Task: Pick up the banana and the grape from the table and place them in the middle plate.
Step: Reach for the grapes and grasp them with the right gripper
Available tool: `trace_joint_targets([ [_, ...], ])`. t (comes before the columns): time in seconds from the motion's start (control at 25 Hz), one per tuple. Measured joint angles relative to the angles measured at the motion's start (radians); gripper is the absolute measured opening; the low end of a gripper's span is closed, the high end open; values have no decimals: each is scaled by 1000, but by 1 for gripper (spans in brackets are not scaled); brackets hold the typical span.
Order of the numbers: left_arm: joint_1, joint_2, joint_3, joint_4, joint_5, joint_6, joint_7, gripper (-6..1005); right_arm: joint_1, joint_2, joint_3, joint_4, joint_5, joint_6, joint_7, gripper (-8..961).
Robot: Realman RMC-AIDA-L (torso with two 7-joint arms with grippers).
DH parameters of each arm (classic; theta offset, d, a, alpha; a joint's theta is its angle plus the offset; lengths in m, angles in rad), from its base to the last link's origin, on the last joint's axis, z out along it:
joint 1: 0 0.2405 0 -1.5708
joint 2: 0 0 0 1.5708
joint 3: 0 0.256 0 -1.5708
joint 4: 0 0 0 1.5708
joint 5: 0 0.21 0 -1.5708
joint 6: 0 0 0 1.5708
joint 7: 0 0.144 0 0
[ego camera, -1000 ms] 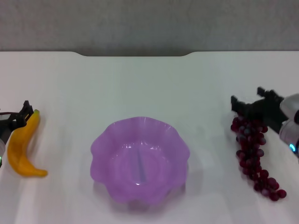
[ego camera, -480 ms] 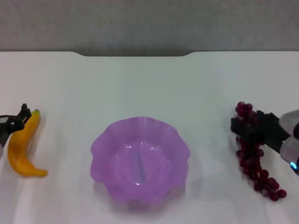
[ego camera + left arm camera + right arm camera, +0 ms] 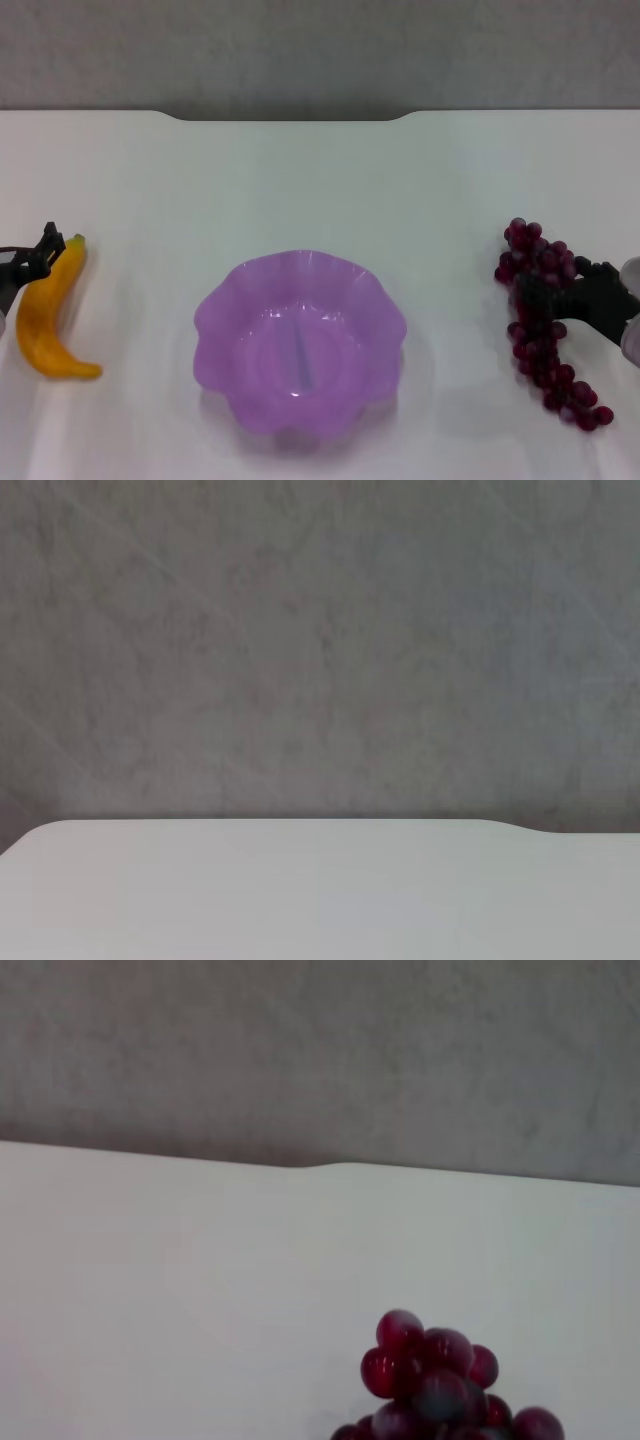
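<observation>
1. A grey wall backs the white table (image 3: 320, 180), whose far edge is notched.
2. The middle plate (image 3: 222, 310), translucent purple with a scalloped rim, sits empty at the centre.
3. The grape (image 3: 545, 340) lies well to the plate's right, its long axis running from far to near and slanting outward.
4. The banana (image 3: 45, 315) lies well to the plate's left, stem tip at the far end.
5. The right gripper (image 3: 575, 298) reaches across the bunch's upper part; whether it is pinching I cannot tell.
6. The left gripper (image 3: 28, 262) sits beside the banana's stem end; its fingers are open.
</observation>
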Motion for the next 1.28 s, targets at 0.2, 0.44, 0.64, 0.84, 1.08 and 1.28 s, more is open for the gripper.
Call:
trace_joint_targets([
  [0.2, 0, 0, 0, 0, 0, 0, 0, 874, -10, 1, -18, 1, -3, 1, 0, 881],
  [0.44, 2, 0, 1, 6, 0, 2, 0, 872, -17, 4, -86, -5, -1, 59, 1, 881],
  [0.64, 3, 0, 2, 10, 0, 2, 0, 871, -21, 3, -104, -8, 4, 69, 2, 880],
  [0.84, 2, 0, 3, 11, 0, 3, 0, 870, -22, 2, -105, -8, 4, 68, 2, 880],
  [1.08, 1, 0, 4, 11, 0, 3, 0, 869, -22, 2, -105, -8, 3, 68, 3, 862],
  [1.28, 2, 0, 2, 11, 0, 3, 0, 869, -21, 1, -105, -9, 2, 68, 3, 818],
])
